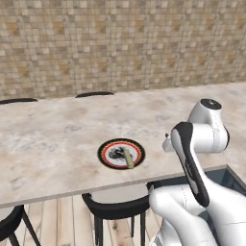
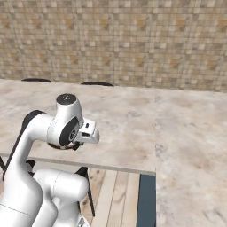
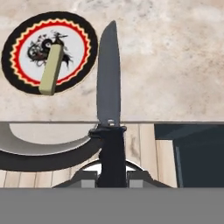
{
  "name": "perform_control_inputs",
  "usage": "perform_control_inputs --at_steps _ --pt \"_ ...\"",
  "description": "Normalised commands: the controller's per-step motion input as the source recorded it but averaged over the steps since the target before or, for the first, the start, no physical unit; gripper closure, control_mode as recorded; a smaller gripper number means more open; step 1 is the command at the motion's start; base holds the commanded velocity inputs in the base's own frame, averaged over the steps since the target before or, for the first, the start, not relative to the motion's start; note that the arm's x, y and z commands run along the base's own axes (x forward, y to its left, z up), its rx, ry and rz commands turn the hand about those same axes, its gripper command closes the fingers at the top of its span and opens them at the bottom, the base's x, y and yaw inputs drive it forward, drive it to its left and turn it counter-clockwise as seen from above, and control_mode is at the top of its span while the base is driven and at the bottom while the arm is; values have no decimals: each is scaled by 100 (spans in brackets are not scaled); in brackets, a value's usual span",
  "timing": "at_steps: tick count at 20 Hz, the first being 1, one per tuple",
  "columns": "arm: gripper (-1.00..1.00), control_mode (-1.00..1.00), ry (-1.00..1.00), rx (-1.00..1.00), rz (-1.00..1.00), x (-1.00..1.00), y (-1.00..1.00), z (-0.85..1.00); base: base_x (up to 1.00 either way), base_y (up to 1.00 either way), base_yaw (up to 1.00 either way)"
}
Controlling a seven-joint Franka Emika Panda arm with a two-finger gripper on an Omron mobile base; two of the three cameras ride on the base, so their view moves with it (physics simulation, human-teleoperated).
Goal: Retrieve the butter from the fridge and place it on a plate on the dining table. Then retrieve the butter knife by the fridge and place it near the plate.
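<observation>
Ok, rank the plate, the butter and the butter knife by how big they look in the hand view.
Largest to smallest, as they look:
1. butter knife, though it is held close to the camera in the gripper, so its apparent size is inflated.
2. plate, about as wide as the knife blade is long.
3. butter, clearly smallest, lying on the plate.

Rises white from 5 o'clock in the left base view and from 7 o'clock in the right base view, elbow bent, forearm folded forward. Wrist turned down, hand pointing down over the near edge. Gripper (image 3: 111, 177) sits at 6 o'clock in the hand view, jaws drawn nearly together and clamped on a dark handle, the butter knife (image 3: 108, 83) standing straight out toward 12 o'clock between the fingertips (image 3: 89, 179).
</observation>
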Motion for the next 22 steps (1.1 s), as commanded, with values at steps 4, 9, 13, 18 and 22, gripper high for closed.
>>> perform_control_inputs --at_steps 4,9,13,18,22 --pt "100 -100 0 0 5 63 0 0 0 0 0" --pt "100 -100 0 0 1 77 -18 -24 0 0 0" --pt "100 -100 -5 0 4 68 -21 -41 0 0 0" --pt "100 -100 -7 0 2 45 -7 -37 0 0 0" --pt "100 -100 -9 -1 1 19 0 -21 0 0 0"
